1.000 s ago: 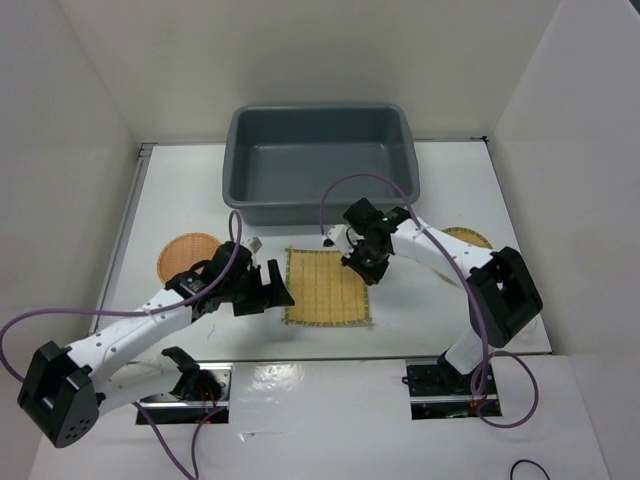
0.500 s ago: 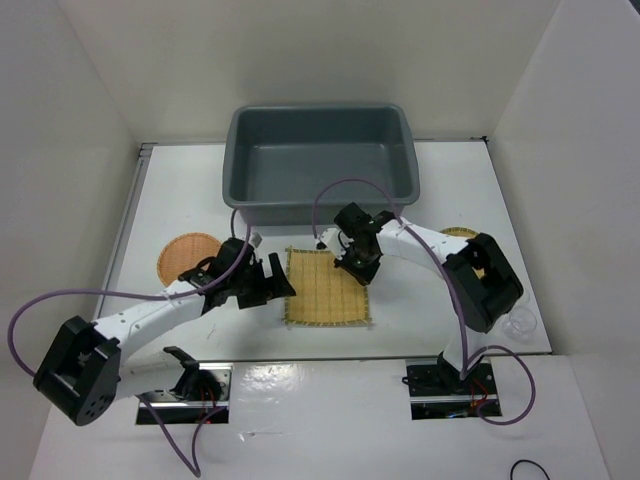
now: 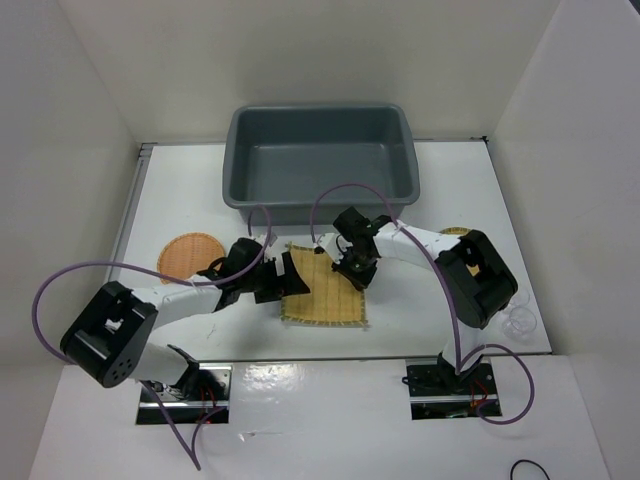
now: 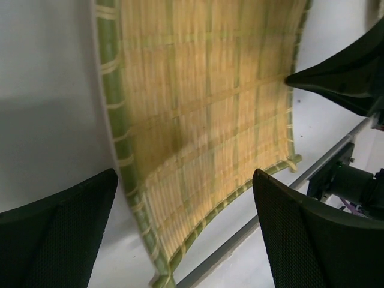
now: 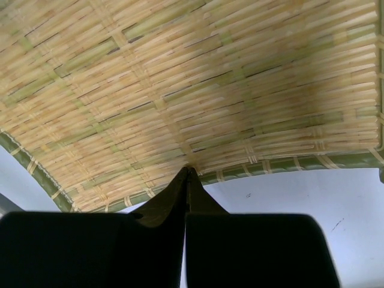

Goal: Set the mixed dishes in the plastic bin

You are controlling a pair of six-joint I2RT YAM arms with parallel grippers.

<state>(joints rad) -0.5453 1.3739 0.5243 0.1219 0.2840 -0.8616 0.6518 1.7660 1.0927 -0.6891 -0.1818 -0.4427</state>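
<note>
Large dark grey rectangular plastic bin (image 3: pixel 320 208) sits at the far middle of the white table (image 3: pixel 450 300), nothing visible inside it. The square yellow slatted mat (image 3: pixel 325 290) with dark greenish edging lies on the table just in front of the bin, between the two arms and outside the bin. Left gripper (image 3: pixel 294 278) is low at the mat's left edge with its jaws spread wide. The left wrist view shows one black finger (image 4: pixel 57 237) over bare table and the other one over the mat side, nothing pinched between them. Right gripper (image 3: pixel 352 272) is over the mat's far right part, fingers pressed together into a single point. The right wrist view shows that point right at the mat's green edging, apparently touching it and gripping nothing. The edging looks bowed in both wrist views; can't tell if the mat is lifted off the table. Orange-brown round woven disc (image 3: pixel 186 256) lies flat on the table to the left, well apart from the mat, beside the left arm. Paler yellow round woven disc (image 3: pixel 462 233) is on the right, mostly hidden behind the right arm.
</note>
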